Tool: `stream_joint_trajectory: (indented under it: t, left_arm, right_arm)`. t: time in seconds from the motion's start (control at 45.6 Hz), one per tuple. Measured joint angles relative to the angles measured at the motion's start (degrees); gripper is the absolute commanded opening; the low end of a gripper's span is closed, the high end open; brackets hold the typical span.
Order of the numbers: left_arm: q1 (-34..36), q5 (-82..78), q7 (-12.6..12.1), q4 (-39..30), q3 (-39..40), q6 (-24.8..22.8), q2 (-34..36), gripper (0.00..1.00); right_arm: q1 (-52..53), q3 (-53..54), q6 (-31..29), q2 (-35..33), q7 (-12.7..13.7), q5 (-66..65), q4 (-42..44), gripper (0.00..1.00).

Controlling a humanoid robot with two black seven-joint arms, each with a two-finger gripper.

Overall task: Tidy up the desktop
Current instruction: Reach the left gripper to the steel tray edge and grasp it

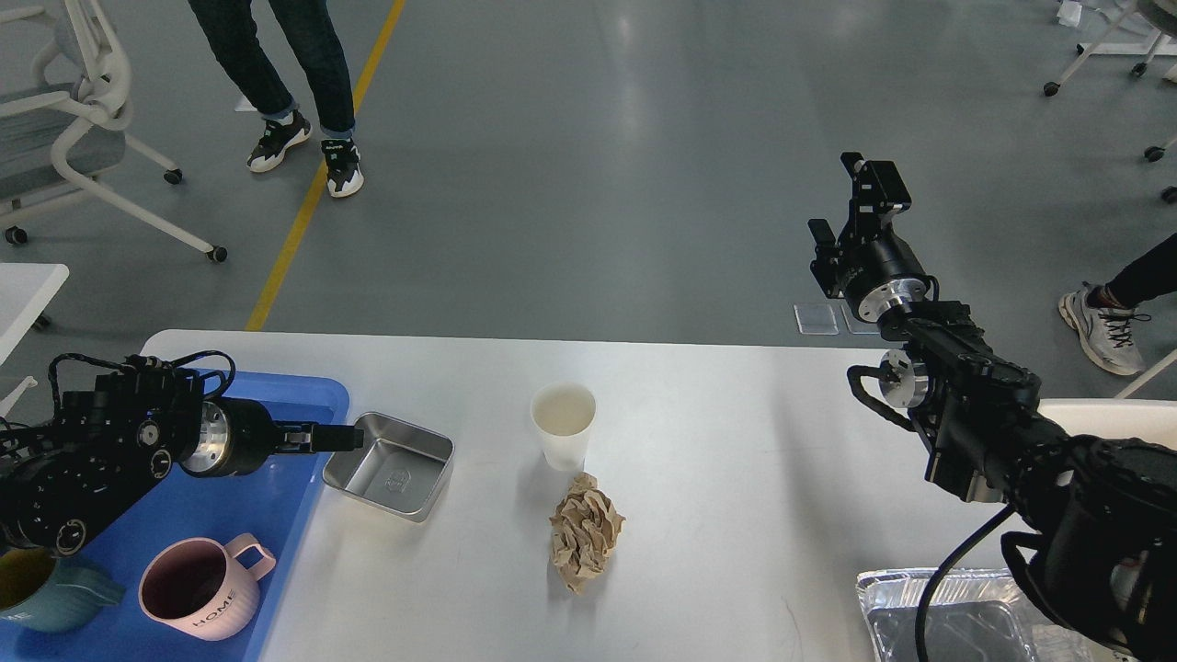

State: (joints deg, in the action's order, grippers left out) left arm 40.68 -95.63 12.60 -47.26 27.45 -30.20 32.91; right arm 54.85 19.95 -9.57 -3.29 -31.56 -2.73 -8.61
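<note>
Lab or workshop floor: grey sealed concrete, yellow floor line, wheeled chairs.

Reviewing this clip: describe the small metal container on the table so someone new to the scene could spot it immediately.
On the white desktop, look just right of the blue tray at its left end. There sits a shallow, square steel pan, empty and shiny, with the left tool at its near-left rim. Unlike the white paper cup and crumpled brown paper to its right, it is metal.
</note>
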Motion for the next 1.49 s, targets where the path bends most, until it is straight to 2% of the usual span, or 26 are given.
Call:
stream_joint_trajectory:
  t: [0.878,1.295,1.405,1.492]
  left_arm:
    - [0.0,-0.2,0.0,7.7,-2.8,3.6,-6.8,0.98]
    - [0.2,-0.4,0.0,8.2,-2.8,3.8,-7.6,0.96]
    - [0.2,-0.6,-0.1,8.2,-2.8,4.0,-8.0,0.92]
    - [0.2,-0.8,-0.1,8.2,-3.2,4.1,-8.3,0.79]
  right_arm:
    - [-1.0,0.0,0.0,0.0,-0.1,0.0,-0.1,1.00]
    - [-1.2,0.0,0.0,0.0,-0.1,0.0,-0.1,1.00]
    - [-1.2,0.0,0.0,0.0,-0.1,0.0,-0.1,1.00]
    - [-1.2,0.0,0.0,0.0,-0.1,0.1,-0.1,1.00]
